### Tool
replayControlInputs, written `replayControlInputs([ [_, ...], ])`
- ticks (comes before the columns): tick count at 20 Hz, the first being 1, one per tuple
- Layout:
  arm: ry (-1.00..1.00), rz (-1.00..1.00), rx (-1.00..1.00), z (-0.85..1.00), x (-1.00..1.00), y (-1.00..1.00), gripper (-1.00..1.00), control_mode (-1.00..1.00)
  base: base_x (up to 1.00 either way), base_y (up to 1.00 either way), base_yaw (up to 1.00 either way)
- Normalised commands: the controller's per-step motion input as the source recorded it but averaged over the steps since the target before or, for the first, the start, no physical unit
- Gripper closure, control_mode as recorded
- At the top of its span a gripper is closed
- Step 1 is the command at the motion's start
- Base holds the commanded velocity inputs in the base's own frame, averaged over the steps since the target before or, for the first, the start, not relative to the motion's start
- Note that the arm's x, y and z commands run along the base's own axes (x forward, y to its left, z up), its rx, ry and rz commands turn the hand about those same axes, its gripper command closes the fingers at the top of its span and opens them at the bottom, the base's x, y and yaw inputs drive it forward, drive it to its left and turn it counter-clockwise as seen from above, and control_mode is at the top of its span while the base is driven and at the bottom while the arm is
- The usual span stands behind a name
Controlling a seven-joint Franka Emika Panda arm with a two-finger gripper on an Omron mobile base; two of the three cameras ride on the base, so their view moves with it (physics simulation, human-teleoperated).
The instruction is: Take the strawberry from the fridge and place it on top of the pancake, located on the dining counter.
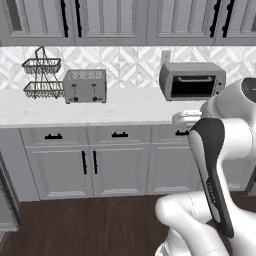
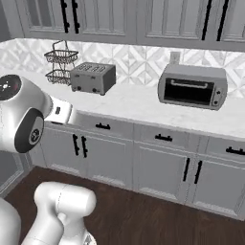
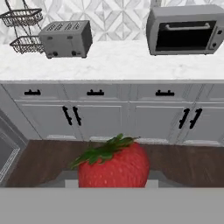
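Note:
In the hand view a bright red strawberry (image 3: 113, 168) with green leaves sits at the bottom, held between the fingertips of my gripper (image 3: 113, 183). The gripper is shut on the strawberry, and the berry hides most of the fingers. The hand is held in the air in front of the wall cabinets, above the dark wood floor. In the base views the white wrist (image 1: 187, 118) (image 2: 60, 113) reaches toward the wall counter. The pancake and the dining counter are out of view. A dark grey edge (image 3: 5, 151) shows at the left; I cannot tell whether it is the fridge.
Ahead runs a white wall counter (image 3: 113, 65) over grey cabinets with black handles. On it stand a toaster (image 3: 65, 39), a toaster oven (image 3: 186, 28) and a wire basket rack (image 3: 22, 30). Dark wood floor (image 1: 90, 225) lies between me and the cabinets.

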Motion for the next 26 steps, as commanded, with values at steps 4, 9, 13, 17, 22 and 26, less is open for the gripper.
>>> replayControlInputs([
  [4, 0.0, 0.0, 0.0, 0.0, 0.0, 0.0, 1.0, 1.0, 0.0, -0.57, -0.79],
  [9, 0.0, 0.0, 0.0, 0.0, 0.0, 0.0, 1.0, 1.0, 0.0, -0.77, -0.78],
  [13, 0.0, 0.0, 0.0, 0.0, 0.0, 0.0, 1.0, 1.0, 0.01, -0.73, -0.8],
  [17, 0.0, 0.0, 0.0, 0.0, 0.0, 0.0, 1.0, 1.0, 0.03, -0.71, -0.82],
  [22, 0.0, 0.0, 0.0, 0.0, 0.0, 0.0, 1.0, 1.0, 0.03, -0.65, -0.83],
  [26, 0.0, 0.0, 0.0, 0.0, 0.0, 0.0, 1.0, 1.0, 0.04, -0.65, -0.83],
])
